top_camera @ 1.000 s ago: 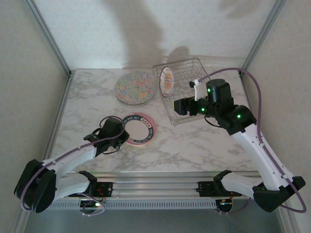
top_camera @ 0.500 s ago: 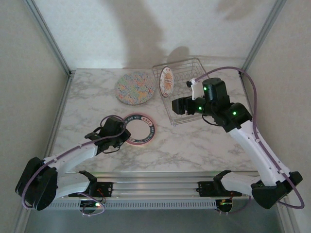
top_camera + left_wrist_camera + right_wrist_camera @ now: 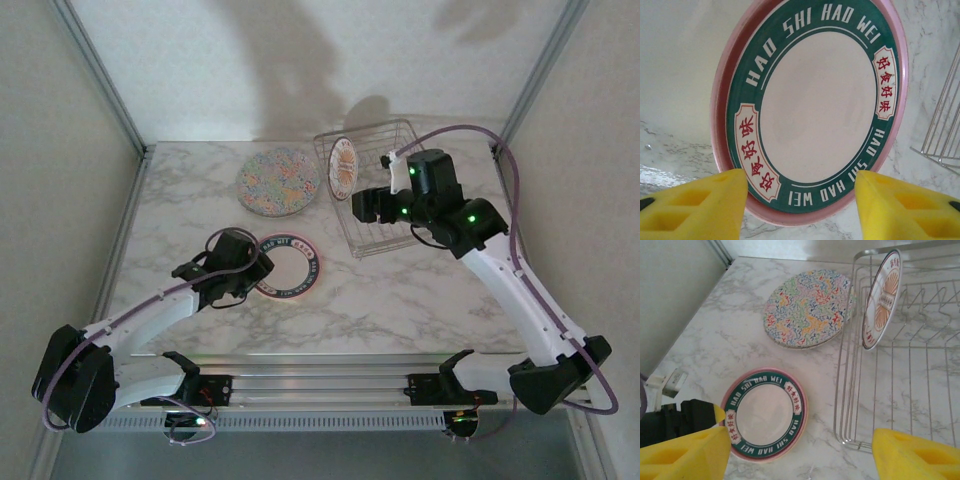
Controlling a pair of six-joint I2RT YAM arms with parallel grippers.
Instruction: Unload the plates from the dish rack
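Plate (image 3: 882, 297): looked stiff, glossy, breakable; take top rim, dish rack's (image 3: 846, 390) far left.
Right gripper (image 3: 800, 440): apart, empty.
Left gripper (image 3: 800, 190): apart.

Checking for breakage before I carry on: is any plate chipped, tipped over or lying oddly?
Nothing stands out. The speckled plate and the green-banded pink plate lie flat on the table and look whole. The maroon-rimmed plate stands on edge at one end of the dish rack. Nothing is spilled.
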